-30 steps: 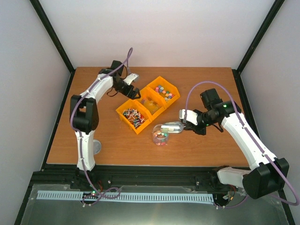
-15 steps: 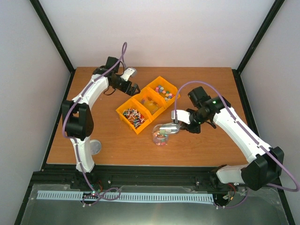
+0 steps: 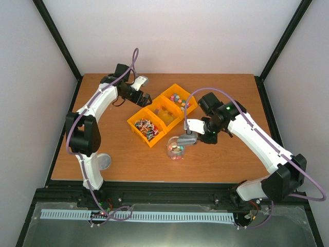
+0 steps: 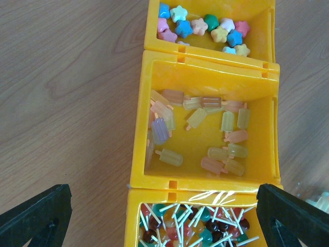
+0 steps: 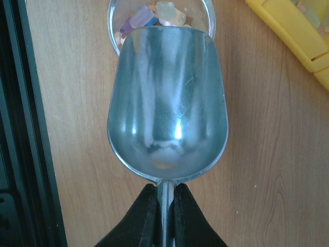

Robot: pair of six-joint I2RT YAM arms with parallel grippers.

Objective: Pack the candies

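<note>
Small star-shaped candies (image 4: 205, 28) in pink, blue, yellow, green and red fill the far yellow bin (image 3: 179, 99). A clear jar (image 3: 176, 148) stands in front of the bins with a few mixed candies (image 5: 157, 13) in it. My right gripper (image 3: 197, 137) is shut on the handle of a metal scoop (image 5: 167, 108). The scoop's mouth is over the jar's rim (image 5: 114, 36) and its bowl looks empty. My left gripper (image 4: 164, 208) is wide open and empty, hovering over the bins.
The three joined yellow bins also hold popsicle sweets (image 4: 205, 134) in the middle and lollipops (image 4: 200, 226) in the near one (image 3: 146, 127). A grey round lid (image 3: 104, 161) lies by the left arm's base. A black rail (image 5: 15, 123) borders the table's near edge.
My right arm has turned the scoop a little, keeping its mouth over the jar. My left gripper has drawn back slightly toward the far left of the bins.
</note>
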